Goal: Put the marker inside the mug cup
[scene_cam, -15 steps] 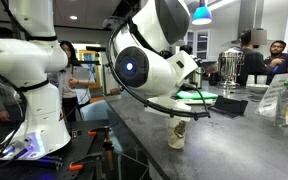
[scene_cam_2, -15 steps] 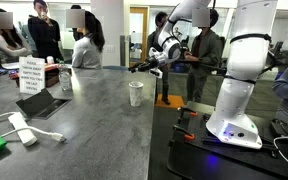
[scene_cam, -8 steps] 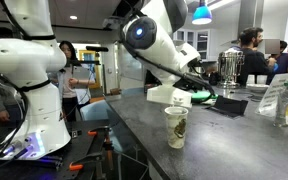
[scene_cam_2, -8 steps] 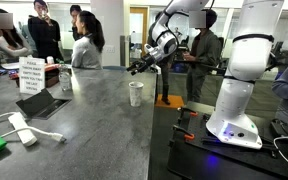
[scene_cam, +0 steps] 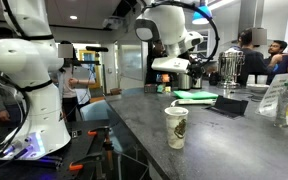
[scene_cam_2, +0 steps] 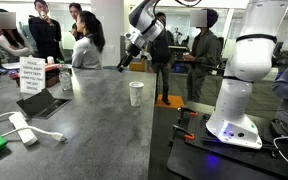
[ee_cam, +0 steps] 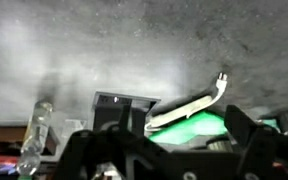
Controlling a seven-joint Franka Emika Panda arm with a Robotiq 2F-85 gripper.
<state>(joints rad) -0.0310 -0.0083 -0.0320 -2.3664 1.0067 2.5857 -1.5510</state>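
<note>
Cream mug cup (scene_cam: 176, 126) stands upright, lower ctr of frame, on grey counter (scene_cam: 234, 140). Gripper (ee_cam: 162, 142) jaws apart, 0 items between. Marker not visible. Risk: low arm pass tips light cup.

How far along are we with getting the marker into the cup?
Looks nearly done: the gripper hangs open and empty, high above the counter, apart from the mug cup. No marker shows on the counter near it, but the cup's inside is hidden. Left: confirm the marker is in.
</note>
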